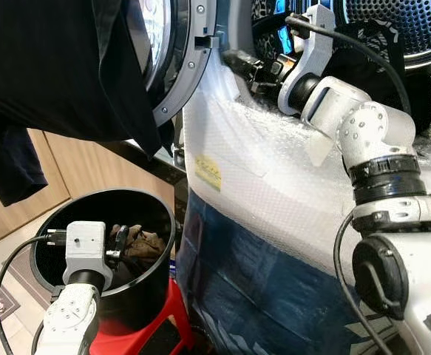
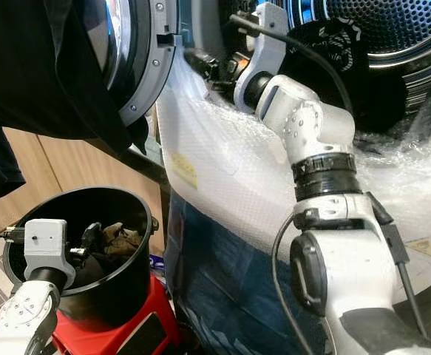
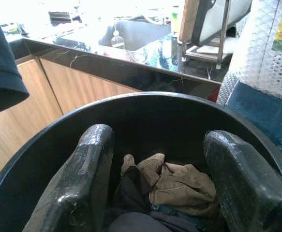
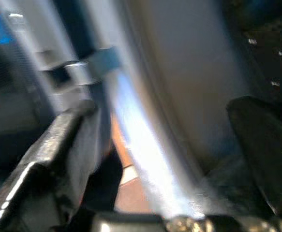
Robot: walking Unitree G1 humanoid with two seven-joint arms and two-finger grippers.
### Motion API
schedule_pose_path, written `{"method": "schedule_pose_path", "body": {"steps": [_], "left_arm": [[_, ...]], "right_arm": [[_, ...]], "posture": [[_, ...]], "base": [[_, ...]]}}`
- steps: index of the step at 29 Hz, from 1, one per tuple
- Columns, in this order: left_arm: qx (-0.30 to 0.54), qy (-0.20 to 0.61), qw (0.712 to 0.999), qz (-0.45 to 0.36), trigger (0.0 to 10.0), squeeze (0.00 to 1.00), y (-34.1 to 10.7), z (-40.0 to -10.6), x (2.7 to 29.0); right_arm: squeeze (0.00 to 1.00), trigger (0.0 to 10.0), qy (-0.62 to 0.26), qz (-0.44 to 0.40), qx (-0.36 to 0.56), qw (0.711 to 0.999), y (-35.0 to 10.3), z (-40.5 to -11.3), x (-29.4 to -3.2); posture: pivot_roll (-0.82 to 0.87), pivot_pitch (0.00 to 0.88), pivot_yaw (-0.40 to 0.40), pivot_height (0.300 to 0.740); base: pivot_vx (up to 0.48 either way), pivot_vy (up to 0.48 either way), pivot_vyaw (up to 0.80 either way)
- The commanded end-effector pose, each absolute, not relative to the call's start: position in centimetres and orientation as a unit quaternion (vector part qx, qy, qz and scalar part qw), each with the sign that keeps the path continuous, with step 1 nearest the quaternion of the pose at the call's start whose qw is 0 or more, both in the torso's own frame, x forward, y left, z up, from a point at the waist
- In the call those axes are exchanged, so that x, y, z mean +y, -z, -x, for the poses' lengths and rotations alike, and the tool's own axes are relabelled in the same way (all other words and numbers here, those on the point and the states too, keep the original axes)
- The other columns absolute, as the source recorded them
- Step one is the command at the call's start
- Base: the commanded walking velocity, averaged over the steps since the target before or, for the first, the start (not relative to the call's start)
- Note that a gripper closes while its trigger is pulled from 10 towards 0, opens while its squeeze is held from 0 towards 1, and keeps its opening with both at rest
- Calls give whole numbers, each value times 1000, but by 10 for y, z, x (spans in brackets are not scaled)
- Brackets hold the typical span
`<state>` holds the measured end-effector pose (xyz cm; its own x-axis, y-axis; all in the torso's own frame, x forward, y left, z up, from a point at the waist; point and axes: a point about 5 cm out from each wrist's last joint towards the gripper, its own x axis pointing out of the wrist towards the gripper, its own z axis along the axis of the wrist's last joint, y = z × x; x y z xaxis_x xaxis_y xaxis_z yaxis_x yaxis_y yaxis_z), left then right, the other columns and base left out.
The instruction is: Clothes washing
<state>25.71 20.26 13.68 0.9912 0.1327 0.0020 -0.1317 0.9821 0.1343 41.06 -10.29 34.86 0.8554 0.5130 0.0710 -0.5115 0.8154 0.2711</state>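
Clothes (image 3: 179,186) (tan and dark pieces) lie bunched in the black bucket (image 1: 156,222), where the left gripper (image 3: 155,183) hangs over them, fingers spread wide and empty. The right gripper (image 1: 239,63) reaches up beside the washer door (image 1: 182,66), its fingers likewise parted; a dark garment (image 1: 52,66) hangs over that door.

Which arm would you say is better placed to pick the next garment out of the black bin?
Left: its gripper hangs open over the black bin, above the tan garment. The right gripper is up by the washer door.

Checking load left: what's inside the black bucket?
In the black bucket lies a crumpled tan garment on darker clothes. The open left gripper hovers above them. Anything underneath is covered.
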Motion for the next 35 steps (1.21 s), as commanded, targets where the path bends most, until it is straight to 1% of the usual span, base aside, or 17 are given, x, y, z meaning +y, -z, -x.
{"method": "schedule_pose_path", "body": {"steps": [1, 5, 7, 9, 10, 11, 12, 15, 23, 25, 26, 30, 31, 32, 33, 34, 35], "left_arm": [[-1, -62, 996, -64, 10000, 0, -139, -259, 200], [-2, -64, 996, -64, 10000, 0, -140, -259, 200], [-2, -64, 996, -64, 10000, 0, -140, -259, 200], [-1, -66, 996, -64, 10000, 0, -140, -258, 201], [-1, -66, 996, -64, 10000, 0, -140, -258, 201], [-1, -66, 996, -64, 10000, 0, -139, -258, 202], [-1, -66, 996, -64, 10000, 0, -139, -258, 202], [-4, -67, 996, -61, 10000, 0, -140, -260, 200], [-4, -66, 996, -58, 10000, 0, -139, -261, 198], [-5, -67, 996, -56, 10000, 0, -140, -261, 198], [-4, -66, 996, -55, 10000, 0, -139, -262, 197], [-2, -62, 997, -54, 10000, 0, -138, -263, 195], [-2, -60, 997, -53, 10000, 0, -137, -264, 194], [-2, -60, 997, -53, 10000, 0, -137, -264, 194], [-2, -59, 997, -52, 10000, 0, -137, -264, 192], [-2, -59, 997, -52, 10000, 0, -137, -264, 192], [-2, -58, 997, -51, 10000, 0, -137, -265, 192]], "right_arm": [[0, 10000, -209, -136, 5, 968, -347, -417, -121], [0, 10000, -137, -134, 15, 981, -339, -424, -141], [0, 10000, -137, -134, 15, 981, -339, -424, -141], [0, 10000, -102, -131, 9, 986, -339, -426, -155], [0, 10000, -102, -131, 9, 986, -339, -426, -155], [0, 10000, -74, -122, -1, 990, -343, -426, -165], [0, 10000, -74, -122, -1, 990, -343, -426, -165], [0, 10000, 0, -120, -28, 992, -356, -424, -189], [0, 10000, 62, -104, -41, 992, -365, -422, -202], [0, 10000, 89, -98, -37, 991, -362, -422, -208], [0, 10000, 129, -78, -36, 988, -358, -420, -220], [0, 10000, 163, -79, -31, 983, -353, -418, -231], [0, 10000, 194, -83, -28, 977, -349, -415, -243], [0, 10000, 194, -83, -28, 977, -349, -415, -243], [0, 10000, 231, -75, -29, 970, -346, -412, -256], [0, 10000, 231, -75, -29, 970, -346, -412, -256], [0, 10000, 271, -72, -28, 960, -343, -407, -270]], "posture": [[314, 17, -59, 740], [314, 20, -65, 740], [314, 20, -65, 740], [308, 18, -63, 740], [308, 18, -63, 740], [307, 17, -64, 740], [307, 17, -64, 740], [307, 17, -69, 740], [300, 26, -74, 740], [302, 29, -74, 740], [305, 24, -77, 740], [302, 19, -78, 740], [304, 13, -79, 740], [304, 13, -79, 740], [307, 12, -81, 740], [307, 12, -81, 740], [309, 9, -85, 740]], "base": [[0, 0, 0], [0, 0, 0], [0, 0, 0], [0, 0, 0], [0, 0, 0], [0, 0, 0], [0, 0, 0], [0, 0, 0], [0, 0, 0], [0, 0, 0], [0, 0, 0], [0, 0, 0], [0, 0, 0], [0, 0, 0], [0, 0, 0], [0, 0, 0], [0, 0, 0]]}}
